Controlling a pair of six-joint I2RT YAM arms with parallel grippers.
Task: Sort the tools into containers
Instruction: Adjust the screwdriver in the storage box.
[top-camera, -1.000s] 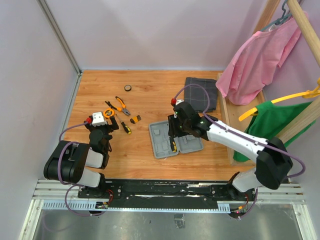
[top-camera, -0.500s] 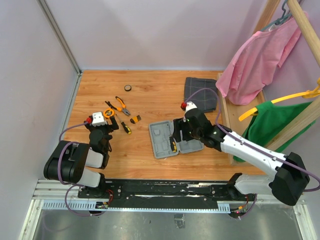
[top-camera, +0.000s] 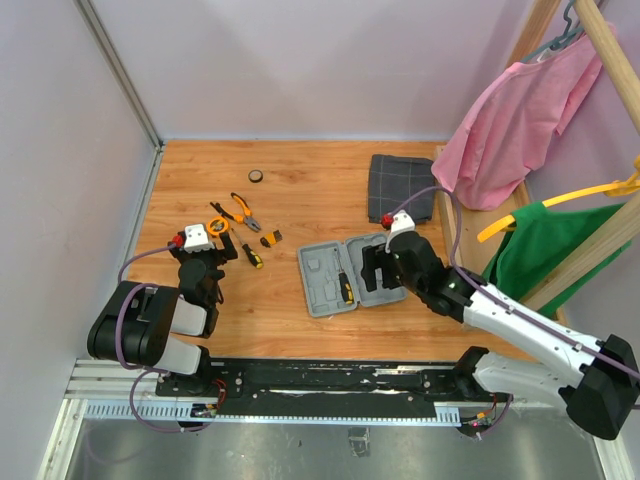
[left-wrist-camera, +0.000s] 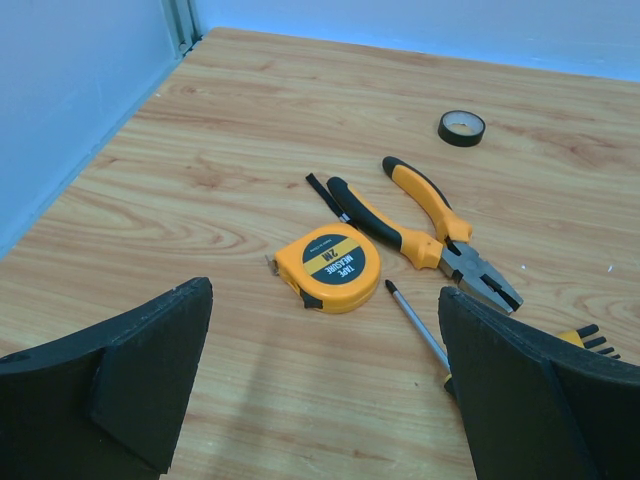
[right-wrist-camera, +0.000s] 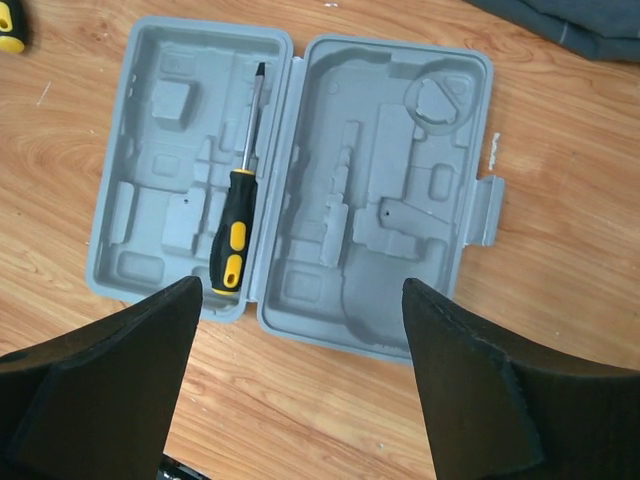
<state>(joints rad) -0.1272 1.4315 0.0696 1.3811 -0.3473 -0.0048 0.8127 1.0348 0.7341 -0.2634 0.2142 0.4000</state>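
**Workspace status: tool case open, one screwdriver stowed**

**Surface and room.** The work surface is a wooden table (top-camera: 300, 190) enclosed by pale lilac walls. On the robot's right stands a wooden rack carrying a pink garment (top-camera: 520, 110) and a green garment (top-camera: 545, 250). A dark checked cloth (top-camera: 402, 185) lies folded at the far right of the table.

**Right claw and case.** The grey tool case (right-wrist-camera: 370, 270) lies open and flat, with both moulded halves facing up. The right gripper (right-wrist-camera: 300, 290) hangs directly above it. Its fingers are spread wide, both over the right half of the case, and they hold nothing. One screwdriver (right-wrist-camera: 235, 235) with a black-and-yellow handle lies in the long slot of the left half, beside the hinge.

**Left claw and loose tools.** The left gripper (left-wrist-camera: 325, 290) sits low near the table's left side, jaws spread wide and empty. Just ahead of it lies the orange tape measure (left-wrist-camera: 327, 267). Beyond that are the pliers (left-wrist-camera: 425, 225), and a second screwdriver (left-wrist-camera: 418, 325) lies to the right. A black tape roll (left-wrist-camera: 461, 127) lies farther off, well apart from the rest.

**View differences.**
- Only the right wrist view shows the case compartments in detail, including the round recess in the right half.
- Only the left wrist view makes the tape measure's label legible.
- That view crops a small yellow-and-black piece (left-wrist-camera: 580, 335) at its right edge. The top view shows it whole but too small to identify.
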